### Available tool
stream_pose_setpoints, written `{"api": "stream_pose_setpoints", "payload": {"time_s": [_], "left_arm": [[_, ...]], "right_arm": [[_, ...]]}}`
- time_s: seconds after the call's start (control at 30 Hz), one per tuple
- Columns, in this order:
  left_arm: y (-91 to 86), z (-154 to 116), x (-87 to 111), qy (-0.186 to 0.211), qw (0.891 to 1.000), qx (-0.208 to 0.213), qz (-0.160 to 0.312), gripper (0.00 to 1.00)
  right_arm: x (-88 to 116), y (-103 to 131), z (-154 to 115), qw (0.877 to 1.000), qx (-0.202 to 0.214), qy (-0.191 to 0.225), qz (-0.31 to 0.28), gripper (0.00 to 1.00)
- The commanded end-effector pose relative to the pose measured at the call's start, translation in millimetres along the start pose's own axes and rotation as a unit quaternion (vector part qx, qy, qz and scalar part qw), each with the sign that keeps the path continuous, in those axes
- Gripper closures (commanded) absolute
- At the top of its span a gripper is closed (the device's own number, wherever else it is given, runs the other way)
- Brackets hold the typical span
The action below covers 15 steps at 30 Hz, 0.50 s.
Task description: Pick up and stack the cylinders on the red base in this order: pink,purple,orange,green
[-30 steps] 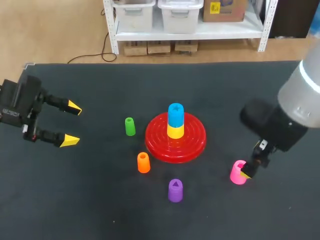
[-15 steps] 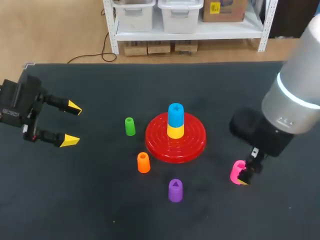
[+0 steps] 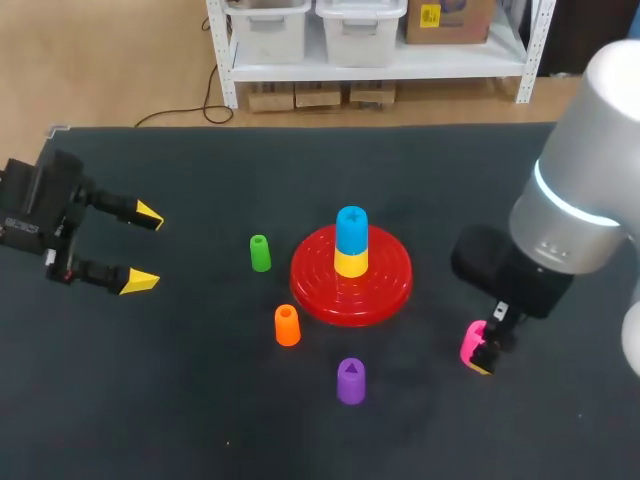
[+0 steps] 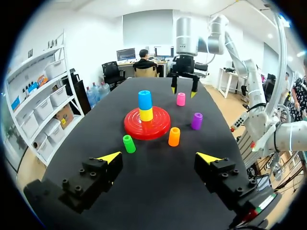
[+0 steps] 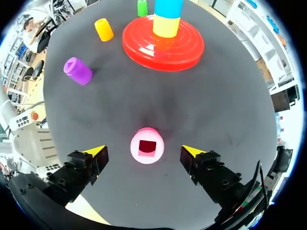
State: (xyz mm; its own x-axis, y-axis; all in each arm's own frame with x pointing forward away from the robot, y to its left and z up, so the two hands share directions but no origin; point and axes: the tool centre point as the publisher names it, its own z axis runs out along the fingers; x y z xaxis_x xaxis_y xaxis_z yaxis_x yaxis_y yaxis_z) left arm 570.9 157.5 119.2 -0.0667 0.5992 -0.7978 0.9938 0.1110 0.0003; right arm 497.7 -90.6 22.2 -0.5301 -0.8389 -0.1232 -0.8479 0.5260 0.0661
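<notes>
Stacked: none of the four — red base point(image 3: 385, 290) holds only blue point(image 3: 351, 228), yellow point(image 3: 350, 263).
Right end effector point(image 5: 144, 151): wide, straddling pink cylinder point(image 3: 470, 342) — ungripped.
Waiting: purple point(image 3: 350, 381), orange point(image 3: 287, 325), green point(image 3: 260, 253) cylinders.

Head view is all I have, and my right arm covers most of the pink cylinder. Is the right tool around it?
Observer: Yes. In the right wrist view the pink cylinder stands between the open fingers of the right tool, touching neither.
Operator: Low enough to close?
Observer: Probably not. The left wrist view shows the yellow tips near its top edge, not down its sides.
Operator: Which way up is it?
Observer: Upright, with a square recess in its top face.
</notes>
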Motion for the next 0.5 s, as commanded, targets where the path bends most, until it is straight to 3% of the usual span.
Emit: {"api": "stream_pose_setpoints", "payload": {"time_s": [0.03,0.5], "left_arm": [[-0.7,0.5,1.2,-0.002,1.0,-0.002,0.001,0.0],[-0.7,0.5,1.2,-0.002,1.0,-0.002,0.001,0.0]], "right_arm": [[-2.0,-1.1,5.2,1.0,0.002,0.006,0.0,0.0],[-4.0,-3.9,13.2,1.0,0.012,0.012,0.007,0.0]]}}
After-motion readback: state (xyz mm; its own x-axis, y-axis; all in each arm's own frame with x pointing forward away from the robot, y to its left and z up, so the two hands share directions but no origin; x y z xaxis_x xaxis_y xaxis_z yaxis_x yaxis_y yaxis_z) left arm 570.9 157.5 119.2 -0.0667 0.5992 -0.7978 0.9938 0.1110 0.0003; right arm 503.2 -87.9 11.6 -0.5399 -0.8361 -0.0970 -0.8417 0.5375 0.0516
